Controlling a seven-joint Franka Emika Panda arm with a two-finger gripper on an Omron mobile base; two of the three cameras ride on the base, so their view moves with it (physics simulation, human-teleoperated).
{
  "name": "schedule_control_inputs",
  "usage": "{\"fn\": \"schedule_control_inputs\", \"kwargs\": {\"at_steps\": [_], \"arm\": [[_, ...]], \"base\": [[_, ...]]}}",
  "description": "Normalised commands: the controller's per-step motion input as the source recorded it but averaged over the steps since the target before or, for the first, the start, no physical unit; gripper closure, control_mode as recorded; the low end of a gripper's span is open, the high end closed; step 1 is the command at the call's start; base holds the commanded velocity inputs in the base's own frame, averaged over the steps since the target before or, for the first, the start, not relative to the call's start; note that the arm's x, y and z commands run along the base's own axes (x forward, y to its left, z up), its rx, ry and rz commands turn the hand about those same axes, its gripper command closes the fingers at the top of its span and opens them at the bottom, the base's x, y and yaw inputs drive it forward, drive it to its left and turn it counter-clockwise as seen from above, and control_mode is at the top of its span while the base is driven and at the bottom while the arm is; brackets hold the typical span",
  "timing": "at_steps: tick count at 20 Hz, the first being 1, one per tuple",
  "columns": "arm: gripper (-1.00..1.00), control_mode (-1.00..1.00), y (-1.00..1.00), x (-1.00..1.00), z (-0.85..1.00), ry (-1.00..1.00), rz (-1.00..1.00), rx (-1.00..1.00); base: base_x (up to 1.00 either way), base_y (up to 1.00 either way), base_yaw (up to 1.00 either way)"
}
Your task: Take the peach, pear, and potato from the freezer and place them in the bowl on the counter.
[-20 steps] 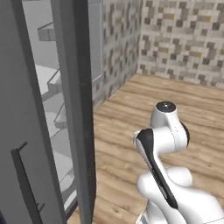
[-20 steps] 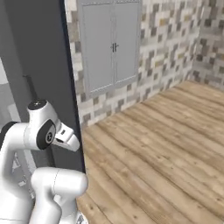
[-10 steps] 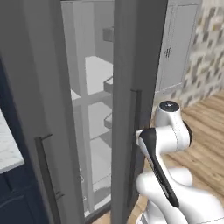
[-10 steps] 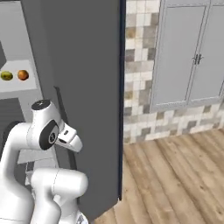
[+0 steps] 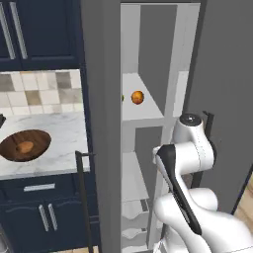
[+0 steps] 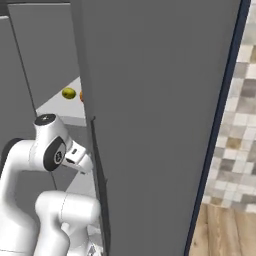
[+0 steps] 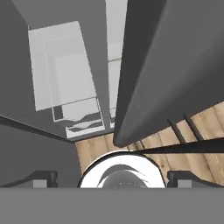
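The freezer [image 5: 148,59] stands open, its white shelves showing between grey doors. On a shelf lies the orange peach [image 5: 137,97]; from the right base view the yellow-green pear [image 6: 69,93] sits beside the peach [image 6: 81,96], which is mostly hidden by the door edge. The brown wooden bowl [image 5: 23,145] rests on the marble counter [image 5: 64,148] at the left, with the dull brown potato [image 5: 24,147] inside it. My gripper [image 7: 113,179] is open and empty, pointing down at the freezer's lower bins and the floor, well below the fruit shelf.
A grey freezer door [image 6: 160,125] takes up most of the right base view. The other door [image 5: 101,123], with a thin dark handle [image 5: 84,197], stands between counter and shelves. Navy cabinets [image 5: 44,217] sit under the counter. Wooden floor [image 7: 96,148] lies below.
The whole picture has swung: the base turned from the wooden floor and tiled wall to face the open freezer and the counter. The gripper stayed open.
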Motion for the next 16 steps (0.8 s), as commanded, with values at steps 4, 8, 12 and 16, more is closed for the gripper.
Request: {"fn": "schedule_control_inputs", "kwargs": {"at_steps": [4, 8, 12, 16], "arm": [[-1.0, 1.0, 0.0, 0.0, 0.0, 0.0, 0.0, 0.0], [-1.0, 1.0, 0.0, 0.0, 0.0, 0.0, 0.0, 0.0], [-1.0, -1.0, -0.23, -0.47, 0.66, -0.23, 0.06, 0.0], [-1.0, -1.0, 0.04, -0.23, 1.0, -0.49, 0.13, 0.0]], "base": [[0.95, -0.51, 0.49], [0.02, -0.25, 0.31], [0.0, 0.0, 0.0], [0.0, 0.0, 0.0]]}}
